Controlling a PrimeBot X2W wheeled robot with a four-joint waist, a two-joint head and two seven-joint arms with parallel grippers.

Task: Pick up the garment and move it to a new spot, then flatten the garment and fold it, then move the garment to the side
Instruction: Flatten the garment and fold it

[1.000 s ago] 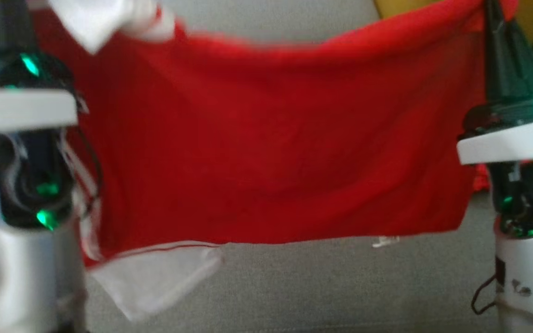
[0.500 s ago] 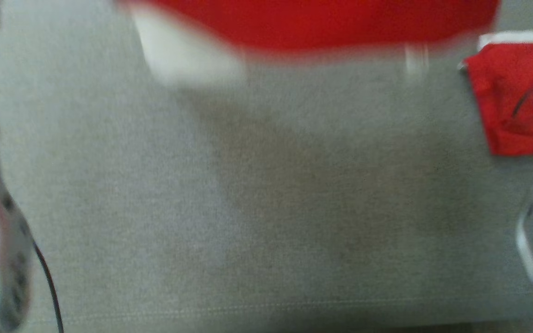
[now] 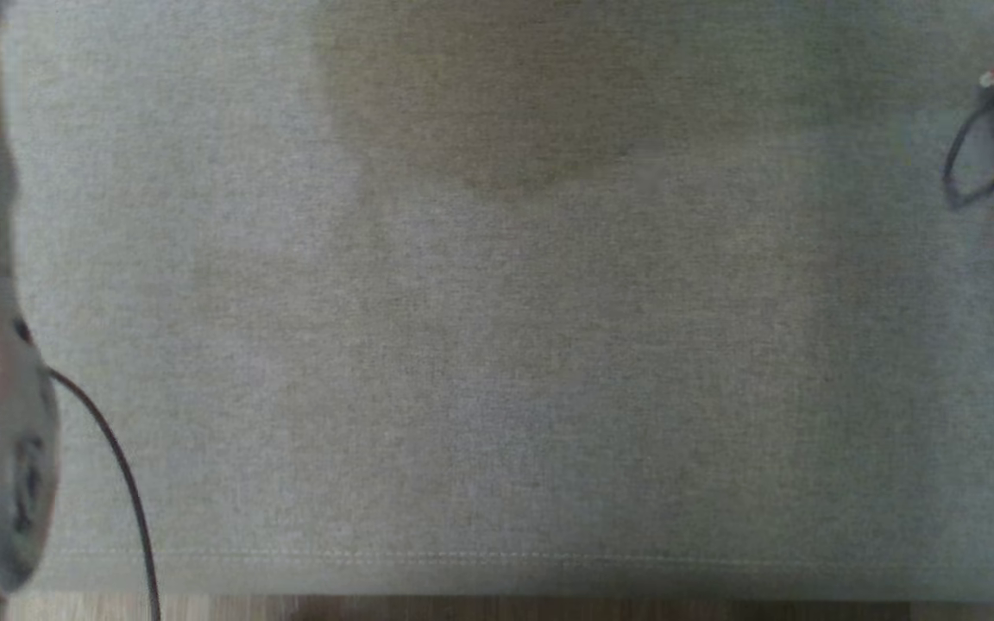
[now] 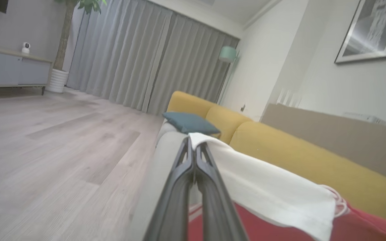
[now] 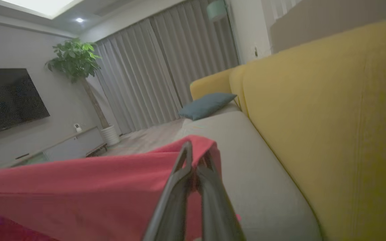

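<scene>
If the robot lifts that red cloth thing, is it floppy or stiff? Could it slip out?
Probably very floppy: the red garment sags away from its pinched corner, and its white part droops over the left gripper. Likely light, since thin fingertips alone carry it. It could slip, because the right gripper pinches just a small edge.

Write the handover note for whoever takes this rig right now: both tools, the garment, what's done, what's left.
Left tool: shut on the white edge of the red and white garment.
Right tool: shut on a red edge of the same garment.
Garment: lifted, slung between the two tools above the grey sofa seat, in front of the yellow backrest.
Done: pickup.
Left: lay it down at the new spot, flatten it, fold it, then move it to the side.
</scene>
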